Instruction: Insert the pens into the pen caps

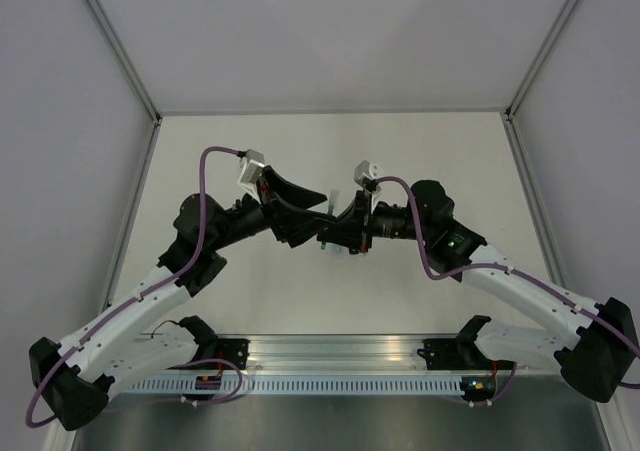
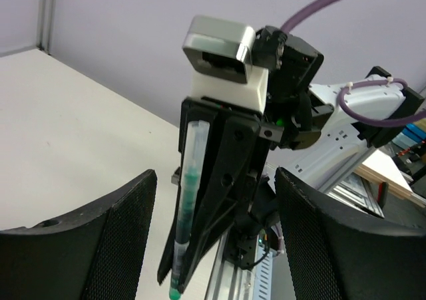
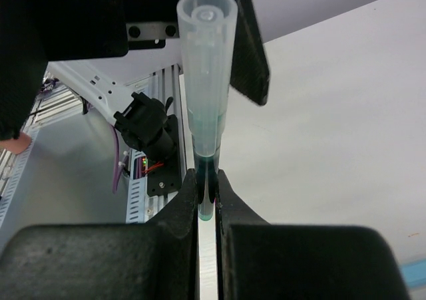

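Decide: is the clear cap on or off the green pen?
On. The clear cap sleeves the green pen, whose end is pinched in the right gripper.

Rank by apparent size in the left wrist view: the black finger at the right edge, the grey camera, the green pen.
1. black finger, inflated by nearness
2. grey camera
3. green pen, long but thin
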